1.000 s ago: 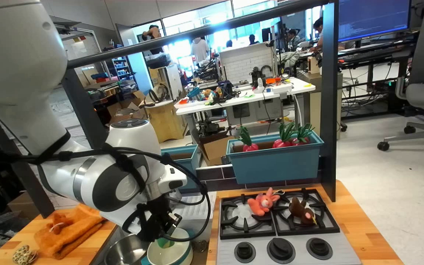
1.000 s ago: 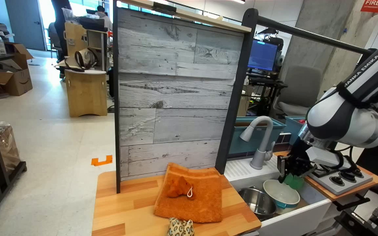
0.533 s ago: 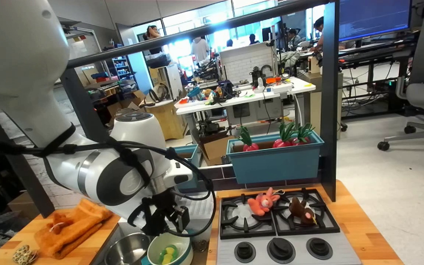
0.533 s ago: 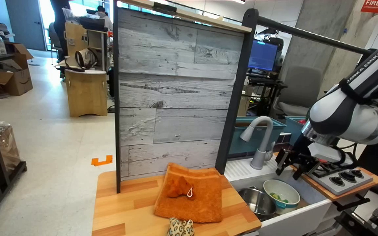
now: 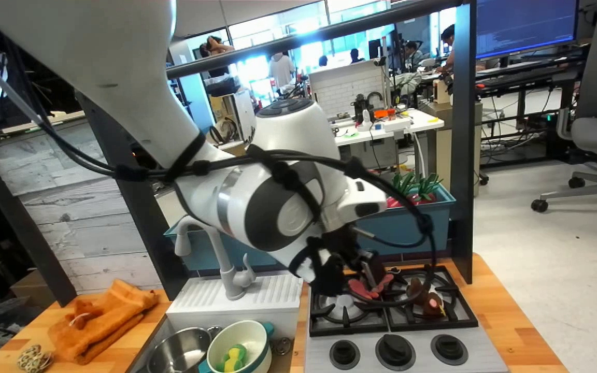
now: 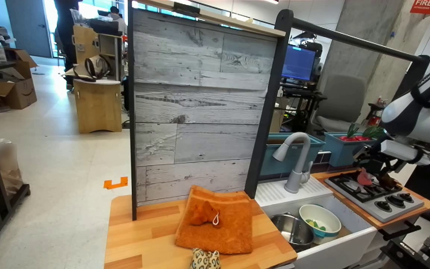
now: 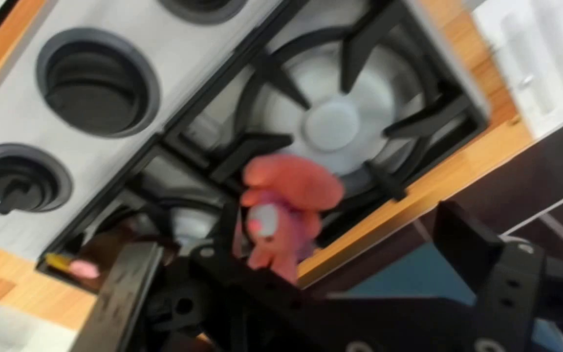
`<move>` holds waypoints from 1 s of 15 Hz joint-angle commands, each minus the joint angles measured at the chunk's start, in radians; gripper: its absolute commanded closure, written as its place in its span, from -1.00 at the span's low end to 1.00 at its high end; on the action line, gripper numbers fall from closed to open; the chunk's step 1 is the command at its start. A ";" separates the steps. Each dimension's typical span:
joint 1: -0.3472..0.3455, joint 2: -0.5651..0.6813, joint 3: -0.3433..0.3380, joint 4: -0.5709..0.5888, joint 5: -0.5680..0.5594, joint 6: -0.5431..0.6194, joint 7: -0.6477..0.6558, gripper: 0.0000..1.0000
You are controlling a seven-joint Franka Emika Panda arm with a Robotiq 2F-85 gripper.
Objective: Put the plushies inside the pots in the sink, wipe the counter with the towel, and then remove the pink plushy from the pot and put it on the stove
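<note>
Spotted plush point(image 5: 34, 359) and towel point(image 5: 104, 329) on table point(image 5: 5, 346), steel pot point(image 5: 176, 346) and white pot point(image 5: 252, 336) in sink point(image 5: 282, 318), green plush point(image 5: 233, 357) inside white pot, end effector point(image 7: 340, 220) spread wide, pink plushy point(image 7: 293, 183) on stove point(image 5: 318, 356) below, brown plush point(image 5: 433, 305) to its right

In an exterior view the hand point(image 5: 351, 282) partly hides the pink plushy point(image 5: 362, 290); the wrist view blurs the brown plushy point(image 7: 104, 252).

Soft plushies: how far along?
Done: green-yellow plushy in round white pot. In hand: nothing gripped; open black gripper over grey black-grated stove, near pink plushy. Left, likely: potting that, brown plushy beside it and the orange plushy on the orange cloth towel; wiping; pink back to stove.
</note>
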 commanded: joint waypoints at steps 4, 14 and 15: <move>0.072 0.173 -0.152 0.227 0.052 -0.029 0.177 -0.47; 0.111 0.208 -0.175 0.283 0.052 -0.063 0.252 -0.02; 0.115 0.193 -0.174 0.265 0.051 -0.055 0.249 -0.14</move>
